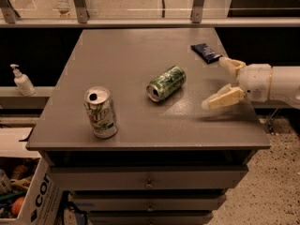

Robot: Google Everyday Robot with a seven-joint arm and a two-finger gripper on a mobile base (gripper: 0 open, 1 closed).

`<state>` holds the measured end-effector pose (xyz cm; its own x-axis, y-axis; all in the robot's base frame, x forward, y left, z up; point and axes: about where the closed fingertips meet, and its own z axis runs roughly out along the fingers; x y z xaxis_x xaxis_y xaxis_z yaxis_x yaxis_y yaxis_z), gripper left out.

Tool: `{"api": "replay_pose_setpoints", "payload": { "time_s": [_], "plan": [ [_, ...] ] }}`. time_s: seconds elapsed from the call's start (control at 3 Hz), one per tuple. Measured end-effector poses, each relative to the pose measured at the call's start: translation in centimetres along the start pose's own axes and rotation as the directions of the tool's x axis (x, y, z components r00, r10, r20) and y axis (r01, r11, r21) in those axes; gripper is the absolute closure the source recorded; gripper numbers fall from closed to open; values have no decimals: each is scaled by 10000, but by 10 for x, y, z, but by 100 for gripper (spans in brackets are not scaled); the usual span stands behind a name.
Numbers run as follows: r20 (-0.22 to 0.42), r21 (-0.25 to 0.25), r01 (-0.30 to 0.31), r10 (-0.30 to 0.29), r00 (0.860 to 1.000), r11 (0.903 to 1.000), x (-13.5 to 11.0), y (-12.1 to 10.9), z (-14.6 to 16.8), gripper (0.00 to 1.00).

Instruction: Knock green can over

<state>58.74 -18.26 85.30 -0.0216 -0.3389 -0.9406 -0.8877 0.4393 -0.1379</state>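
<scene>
A grey cabinet top (122, 50) is sitting in the middle of the room, and the green can (166, 83) is lying on its side near its centre. Apart from it on the right, the gripper (213, 83) is hovering over the edge, fingers spread wide, holding nothing. A white can (100, 111) is standing upright front-left, and a dark packet (206, 52) is lying at the far right.

**Cut Off and Concealed**

The claw (213, 82) is hanging over the tabletop's (122, 50) right side, its arm (281, 83) running off the right edge. The green can (166, 83) is hiding its far end. The cardboard box (28, 196) is being cropped at near left.
</scene>
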Motion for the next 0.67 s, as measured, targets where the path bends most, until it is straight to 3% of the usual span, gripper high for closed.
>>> {"api": "replay_pose_setpoints", "payload": {
  "time_s": [0.33,0.67],
  "plan": [
    [1272,887,-1289,1171,9849,9877,15,11,-22,0],
    [1499,1065,-1514,1347,9795,9827,13,13,-32,0]
  ]
}}
